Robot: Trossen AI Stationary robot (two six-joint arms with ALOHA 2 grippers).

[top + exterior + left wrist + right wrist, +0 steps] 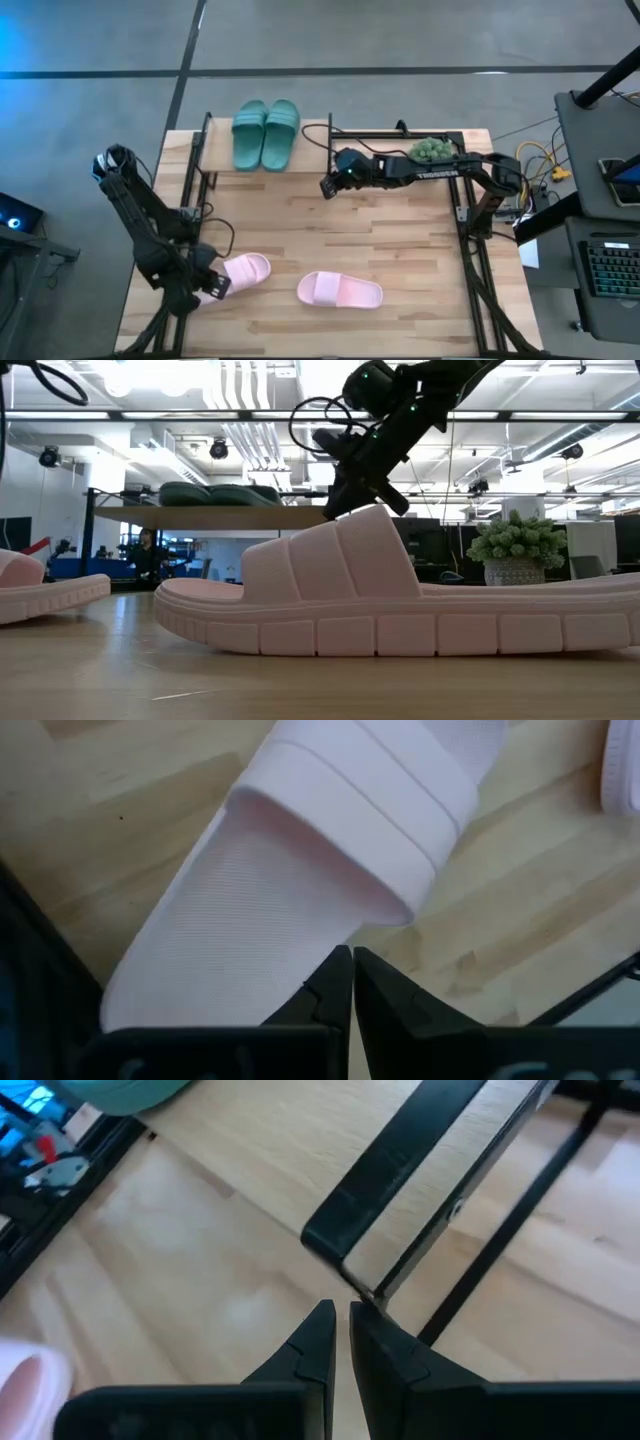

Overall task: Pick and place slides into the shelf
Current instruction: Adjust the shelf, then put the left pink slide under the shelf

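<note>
Two pale pink slides lie sole-down on the table, one (pixel 243 272) near the front left, the other (pixel 340 291) toward the middle. A teal-green pair (pixel 265 135) rests sole-down on the shelf's top board (pixel 210 517) at the far left. My left gripper (pixel 351 960) is shut and points steeply down over the left pink slide's footbed (pixel 250 910), behind its strap; no touch shows. My right gripper (pixel 328 186) hangs shut with nothing in it above the table, by the shelf's right black frame corner (pixel 345 1245).
A fuzzy green plant (pixel 432 150) stands at the far right, under the right arm. Black frame rails (pixel 470 230) run along the table's right side and others along its left side (pixel 190 190). Bare wood (pixel 380 235) lies between the shelf and the pink slides.
</note>
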